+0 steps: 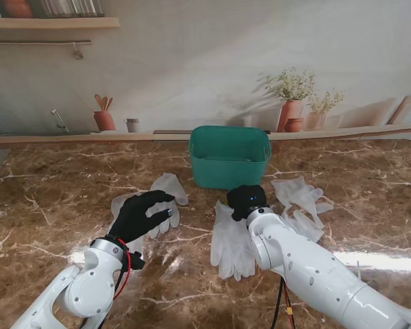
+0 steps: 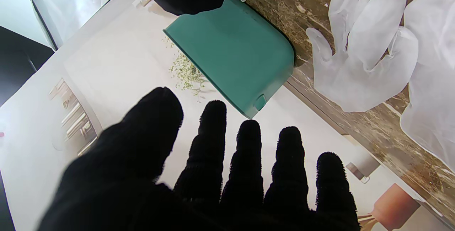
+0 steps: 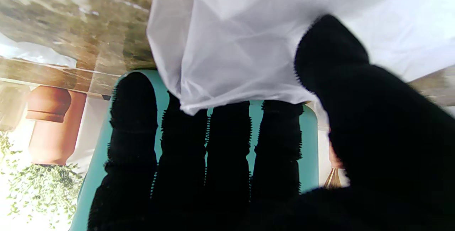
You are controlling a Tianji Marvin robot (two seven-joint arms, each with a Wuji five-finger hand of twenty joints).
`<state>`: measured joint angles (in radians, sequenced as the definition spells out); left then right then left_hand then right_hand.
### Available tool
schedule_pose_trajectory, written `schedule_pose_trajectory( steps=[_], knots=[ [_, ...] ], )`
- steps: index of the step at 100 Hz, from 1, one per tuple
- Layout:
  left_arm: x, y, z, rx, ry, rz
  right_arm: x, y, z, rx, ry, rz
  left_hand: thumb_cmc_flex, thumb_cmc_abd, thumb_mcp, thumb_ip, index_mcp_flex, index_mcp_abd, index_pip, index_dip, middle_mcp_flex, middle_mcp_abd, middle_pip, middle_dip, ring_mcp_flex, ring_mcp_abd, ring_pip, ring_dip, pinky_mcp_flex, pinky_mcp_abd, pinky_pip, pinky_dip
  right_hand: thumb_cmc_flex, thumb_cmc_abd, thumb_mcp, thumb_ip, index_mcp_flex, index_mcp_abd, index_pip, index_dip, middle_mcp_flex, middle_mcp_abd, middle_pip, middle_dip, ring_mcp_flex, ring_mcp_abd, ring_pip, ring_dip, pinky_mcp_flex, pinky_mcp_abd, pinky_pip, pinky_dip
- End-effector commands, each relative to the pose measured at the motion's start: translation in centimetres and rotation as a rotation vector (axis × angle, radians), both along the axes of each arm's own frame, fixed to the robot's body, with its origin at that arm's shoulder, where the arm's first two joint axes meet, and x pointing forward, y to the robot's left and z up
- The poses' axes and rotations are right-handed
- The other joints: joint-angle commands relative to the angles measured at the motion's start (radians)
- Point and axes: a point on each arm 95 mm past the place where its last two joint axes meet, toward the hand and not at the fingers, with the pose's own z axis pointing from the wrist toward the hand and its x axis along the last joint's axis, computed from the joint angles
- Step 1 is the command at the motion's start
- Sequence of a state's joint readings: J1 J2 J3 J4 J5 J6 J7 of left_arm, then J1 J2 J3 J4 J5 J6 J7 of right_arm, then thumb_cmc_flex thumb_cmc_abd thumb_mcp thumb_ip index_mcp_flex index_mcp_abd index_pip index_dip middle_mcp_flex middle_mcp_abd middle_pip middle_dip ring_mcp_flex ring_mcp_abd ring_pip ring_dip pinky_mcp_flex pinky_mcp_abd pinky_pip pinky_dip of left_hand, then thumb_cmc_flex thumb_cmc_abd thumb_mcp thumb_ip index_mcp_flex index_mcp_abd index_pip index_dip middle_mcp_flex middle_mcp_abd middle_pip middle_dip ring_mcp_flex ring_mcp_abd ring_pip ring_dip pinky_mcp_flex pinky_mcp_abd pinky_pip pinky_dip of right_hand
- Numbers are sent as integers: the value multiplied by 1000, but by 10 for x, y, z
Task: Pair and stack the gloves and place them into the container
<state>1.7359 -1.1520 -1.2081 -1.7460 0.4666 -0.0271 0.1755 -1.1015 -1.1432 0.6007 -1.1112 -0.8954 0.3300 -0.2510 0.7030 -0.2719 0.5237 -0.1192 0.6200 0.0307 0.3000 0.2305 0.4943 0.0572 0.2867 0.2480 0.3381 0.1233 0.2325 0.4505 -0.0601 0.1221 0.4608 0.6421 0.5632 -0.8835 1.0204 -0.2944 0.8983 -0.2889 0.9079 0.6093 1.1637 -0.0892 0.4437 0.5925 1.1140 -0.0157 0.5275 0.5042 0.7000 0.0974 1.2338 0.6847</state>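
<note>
Hovering over the left gloves, the left hand had its fingers spread and held nothing. The right hand sat at the cuff of the centre gloves; whether it gripped them, I couldn't tell. Just beyond stood the green container, more gloves lying to its right.

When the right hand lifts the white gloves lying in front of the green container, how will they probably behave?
The white gloves look thin and translucent, lying flat and creased, so they will likely droop limply. They seem very light and may slide on the glossy marble table. The two stacked layers might shift apart unless the right hand pinches both together.
</note>
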Motion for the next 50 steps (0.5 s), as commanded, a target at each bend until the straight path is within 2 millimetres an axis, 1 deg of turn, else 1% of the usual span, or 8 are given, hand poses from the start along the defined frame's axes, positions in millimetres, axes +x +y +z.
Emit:
schedule_pose_trajectory(
  steps=[1,16,23,27,29,31,34,50],
  knots=[
    [-3,0,-3,0,4,1,-5,1,-11,4,27,-3,4,36,-40,27,21,-11,9,-4,5,-22,-21,-9,-2,-53,-34,-11,-15,-3,-36,18,47,-28,44,-9,13,-4,25,-19,74,-17,21,43,80,-4,56,42,60,11,81,-19],
    [-3,2,-3,5,2,2,-4,2,-14,21,12,-1,8,34,-40,28,26,-12,11,-4,6,-24,-20,-9,-2,-52,-33,-11,-16,-3,-41,19,102,-28,84,0,49,-30,53,-24,154,-28,96,108,166,-14,167,109,140,-3,164,-33],
    [-3,3,-3,9,1,2,-5,2,-13,44,15,-7,7,34,-40,28,28,-16,12,-3,6,-29,-21,-9,-3,-55,-34,-11,-17,-2,-43,19,118,2,87,8,-25,6,18,-23,129,-39,117,150,139,-13,185,140,105,-14,152,-41],
    [-3,3,-3,13,-1,1,-6,3,-12,55,18,-12,7,34,-41,27,31,-16,13,-3,9,-32,-20,-9,-2,-57,-34,-12,-16,-3,-44,20,121,16,85,13,-88,60,-48,-71,111,-49,127,172,120,-14,191,158,88,-17,142,-41],
    [-3,3,-3,14,-2,0,-6,3,-11,56,20,-11,8,33,-41,27,31,-16,13,-3,9,-33,-21,-9,-1,-58,-34,-12,-16,-3,-45,20,122,20,83,16,-101,102,-163,-86,105,-59,132,186,110,-15,187,180,80,-18,133,-36],
    [-3,3,-3,15,-2,0,-6,3,-10,54,23,-9,9,33,-40,28,32,-16,14,-3,9,-35,-21,-10,-1,-58,-35,-12,-16,-3,-46,21,122,26,87,18,-117,176,-448,-49,91,-60,149,193,96,-17,188,197,65,-17,117,-27],
    [-3,4,-3,15,-2,1,-7,2,-9,49,32,-8,9,33,-40,28,32,-16,13,-3,10,-38,-22,-10,-2,-60,-35,-13,-17,-4,-47,21,120,33,93,20,-150,213,-561,-98,79,-62,165,200,76,-19,200,216,48,-14,104,-25],
    [-3,4,-2,13,-5,4,-11,2,-6,42,69,-33,9,33,-39,27,32,-16,11,-4,12,-43,-24,-11,-2,-66,-38,-15,-17,-7,-54,20,106,62,142,30,-168,292,-534,-226,24,-35,243,225,6,-8,265,287,-12,23,68,4]
  ],
)
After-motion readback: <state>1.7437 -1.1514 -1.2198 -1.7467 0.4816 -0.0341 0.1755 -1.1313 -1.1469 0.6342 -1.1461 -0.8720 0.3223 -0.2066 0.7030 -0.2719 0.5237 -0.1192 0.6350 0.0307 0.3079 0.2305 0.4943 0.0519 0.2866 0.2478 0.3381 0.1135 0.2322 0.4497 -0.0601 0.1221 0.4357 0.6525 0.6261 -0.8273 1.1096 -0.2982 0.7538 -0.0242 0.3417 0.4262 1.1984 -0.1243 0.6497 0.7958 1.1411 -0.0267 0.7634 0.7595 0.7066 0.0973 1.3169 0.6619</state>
